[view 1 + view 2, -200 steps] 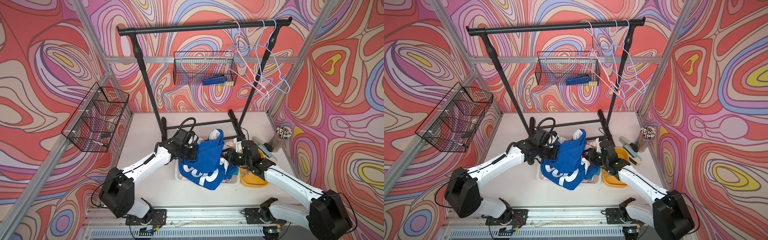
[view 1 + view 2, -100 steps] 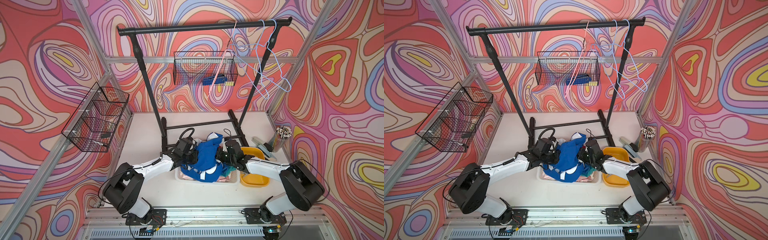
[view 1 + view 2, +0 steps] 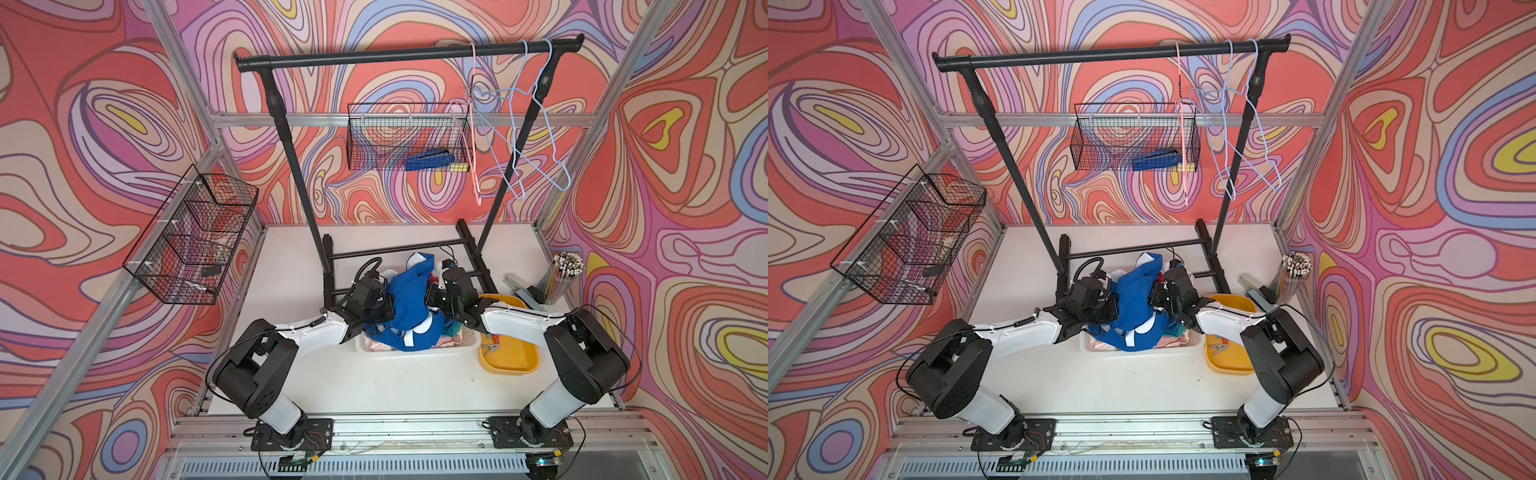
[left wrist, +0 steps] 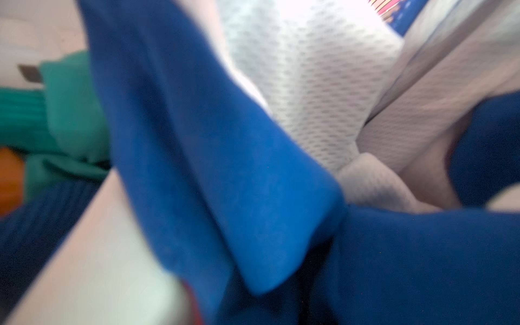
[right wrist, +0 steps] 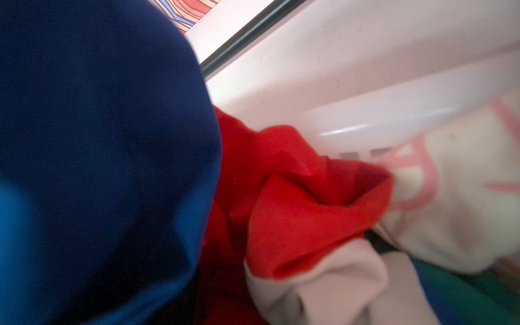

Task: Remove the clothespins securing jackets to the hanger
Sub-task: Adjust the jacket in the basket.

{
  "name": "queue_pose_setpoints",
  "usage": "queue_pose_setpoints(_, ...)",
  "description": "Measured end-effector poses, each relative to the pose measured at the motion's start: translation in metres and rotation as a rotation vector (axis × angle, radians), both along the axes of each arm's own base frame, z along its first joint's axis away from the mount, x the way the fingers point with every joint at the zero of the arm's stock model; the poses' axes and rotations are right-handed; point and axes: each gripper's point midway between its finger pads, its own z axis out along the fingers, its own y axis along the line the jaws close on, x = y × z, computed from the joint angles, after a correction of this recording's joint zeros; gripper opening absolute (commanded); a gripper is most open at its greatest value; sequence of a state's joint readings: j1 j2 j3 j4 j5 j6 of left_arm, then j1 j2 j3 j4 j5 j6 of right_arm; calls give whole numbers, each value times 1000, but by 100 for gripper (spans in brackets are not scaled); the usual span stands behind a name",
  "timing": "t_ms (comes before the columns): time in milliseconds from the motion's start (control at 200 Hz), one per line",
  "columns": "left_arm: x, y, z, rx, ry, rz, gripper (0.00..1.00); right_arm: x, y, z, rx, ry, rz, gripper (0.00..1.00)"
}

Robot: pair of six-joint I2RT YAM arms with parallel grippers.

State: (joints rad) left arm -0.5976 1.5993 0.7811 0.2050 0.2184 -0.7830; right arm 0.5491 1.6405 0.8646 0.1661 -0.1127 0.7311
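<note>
Wire wall basket (image 3: 195, 237) sits far left, well clear of the work.

Left gripper (image 3: 386, 311) is pushed into the left side of the blue hooded jacket (image 3: 409, 299). I read its jaws as pressed together, pinching blue cloth. The left wrist view is mostly blue fabric and white mesh lining (image 4: 309, 84), with no fingers showing.

The jacket stands bunched in a peak between both grippers, over the white laundry basket (image 3: 415, 353). Under it in the basket are the pale pink jacket (image 3: 376, 343) and the teal jacket (image 3: 453, 330).

Right gripper (image 3: 432, 297) is against the jacket's right side. I can't tell how its jaws stand. The right wrist view is blue and red cloth (image 5: 295, 202), plus the basket rim.

Pink hanger (image 3: 467, 137) and two light-blue hangers (image 3: 536, 137) hang at the right end of the rack bar (image 3: 395, 56).

Clothespins lie in the yellow tray (image 3: 509, 365), just right of the basket.

Pencil cup (image 3: 563, 276) is far right.
</note>
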Motion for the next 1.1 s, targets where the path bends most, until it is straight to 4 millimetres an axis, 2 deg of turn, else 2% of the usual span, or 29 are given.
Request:
queue_pose_setpoints(170, 9, 5, 2, -29, 3, 9, 0, 8, 3, 5, -33, -13, 13, 64)
queue_pose_setpoints(245, 8, 5, 2, -33, 2, 6, 0, 6, -4, 9, -54, -18, -10, 66)
queue_pose_setpoints(300, 8, 5, 2, -35, 0, 6, 0, 2, -15, 19, -73, -38, -46, 69)
queue_pose_setpoints(371, 7, 5, 2, -40, -8, 6, 0, -6, -33, 45, -95, -82, -95, 73)
queue_pose_setpoints(501, 7, 5, 2, -46, -17, 6, 0, -7, -54, 115, -119, -207, -164, 75)
queue_pose_setpoints(611, 7, 5, 2, -47, -19, 5, 0, 7, -50, 168, -114, -299, -172, 76)
queue_pose_setpoints(716, 7, 5, 2, -48, -21, 5, 0, 30, -35, 191, -124, -338, -151, 76)
queue_pose_setpoints(806, 6, 6, 1, -49, -23, 6, 0, 55, -14, 187, -139, -335, -116, 71)
queue_pose_setpoints(866, 6, 6, 2, -51, -28, 7, 0, 72, 0, 172, -156, -311, -84, 66)
queue_pose_setpoints(947, 6, 7, 2, -55, -33, 9, 0, 90, 17, 140, -183, -259, -42, 55)
queue_pose_setpoints(1012, 6, 6, 2, -58, -36, 10, 0, 96, 26, 113, -200, -211, -7, 43)
queue_pose_setpoints(1102, 6, 6, 2, -59, -37, 10, 0, 88, 32, 80, -216, -137, 42, 29)
